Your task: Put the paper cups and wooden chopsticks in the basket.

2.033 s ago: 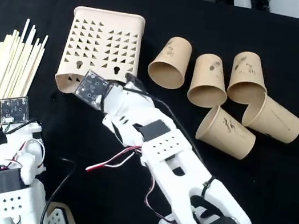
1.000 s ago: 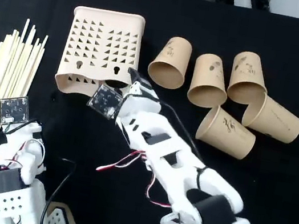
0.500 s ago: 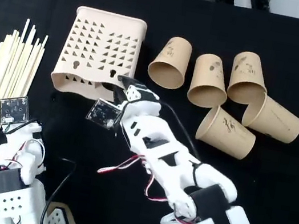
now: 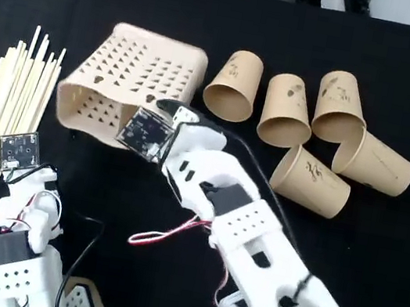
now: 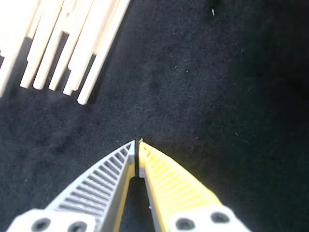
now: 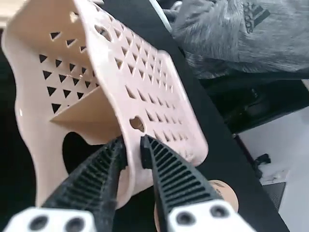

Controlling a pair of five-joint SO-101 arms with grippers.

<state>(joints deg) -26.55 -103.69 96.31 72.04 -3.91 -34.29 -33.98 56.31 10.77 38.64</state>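
A beige basket (image 4: 135, 77), pierced with triangular holes, is held tilted at 11 o'clock, its rim pinched by the right gripper (image 6: 133, 147). Five brown paper cups (image 4: 287, 108) are strewn on their sides at 2 o'clock. Pale wooden chopsticks (image 4: 11, 103) are piled at 9 o'clock. The left gripper (image 5: 138, 143) is closed on nothing.

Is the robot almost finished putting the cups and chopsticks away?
Not nearly. Done: nothing yet. In hand: the right gripper pinches the tilted basket by its wall. To do: five cups and the chopsticks lie on the table; the left gripper is shut beside them.
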